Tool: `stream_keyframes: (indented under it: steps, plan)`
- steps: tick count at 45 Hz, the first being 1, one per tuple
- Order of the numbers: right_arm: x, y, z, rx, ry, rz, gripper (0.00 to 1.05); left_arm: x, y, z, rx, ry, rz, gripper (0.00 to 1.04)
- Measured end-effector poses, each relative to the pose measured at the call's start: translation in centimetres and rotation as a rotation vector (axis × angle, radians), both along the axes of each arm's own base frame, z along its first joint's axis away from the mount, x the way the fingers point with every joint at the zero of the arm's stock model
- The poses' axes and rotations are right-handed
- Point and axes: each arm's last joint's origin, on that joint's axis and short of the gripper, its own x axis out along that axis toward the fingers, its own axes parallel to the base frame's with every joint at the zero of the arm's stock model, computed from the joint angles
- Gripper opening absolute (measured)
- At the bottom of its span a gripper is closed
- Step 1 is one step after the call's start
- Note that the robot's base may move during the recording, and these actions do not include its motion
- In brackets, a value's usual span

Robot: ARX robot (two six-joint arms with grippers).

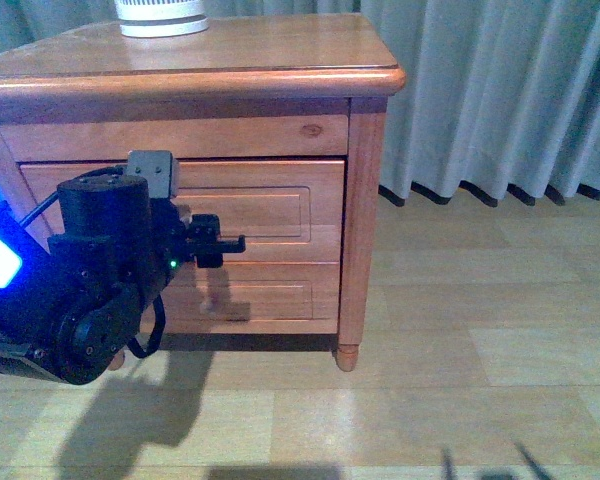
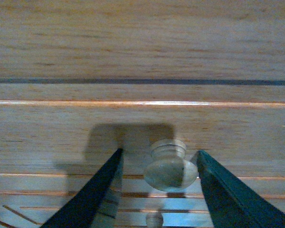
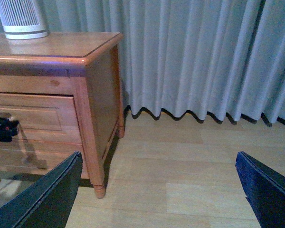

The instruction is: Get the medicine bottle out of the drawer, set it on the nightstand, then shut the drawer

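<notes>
The nightstand point(image 1: 280, 60) stands at the left, and its upper drawer point(image 1: 270, 195) is pushed in flush with the front. My left gripper point(image 1: 220, 243) is open at the drawer front. In the left wrist view the round wooden knob point(image 2: 170, 167) sits between the two dark fingers point(image 2: 102, 190) without touching either, closer to one side. My right gripper point(image 3: 159, 154) hangs open over bare floor, to the right of the nightstand point(image 3: 92, 90), holding nothing. The medicine bottle is out of view.
A large white slatted cylinder point(image 1: 162, 15) stands on the nightstand top at the back. The lower drawer point(image 1: 270, 295) has its own knob point(image 2: 154, 219). Grey curtains point(image 1: 490, 90) hang behind and to the right, above wooden floor point(image 1: 460, 340).
</notes>
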Motion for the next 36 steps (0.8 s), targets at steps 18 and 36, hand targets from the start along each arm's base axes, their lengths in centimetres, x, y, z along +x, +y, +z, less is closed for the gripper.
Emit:
stream_keyframes:
  steps: [18,36]
  plan:
    - [0.0,0.0,0.0,0.000,0.000,0.000,0.98,-1.5,0.3,0.1,-0.023,0.003,-0.006,0.26]
    - [0.0,0.0,0.0,0.000,0.000,0.000,0.98,-9.5,1.5,0.9,-0.023,0.055,-0.044,0.26]
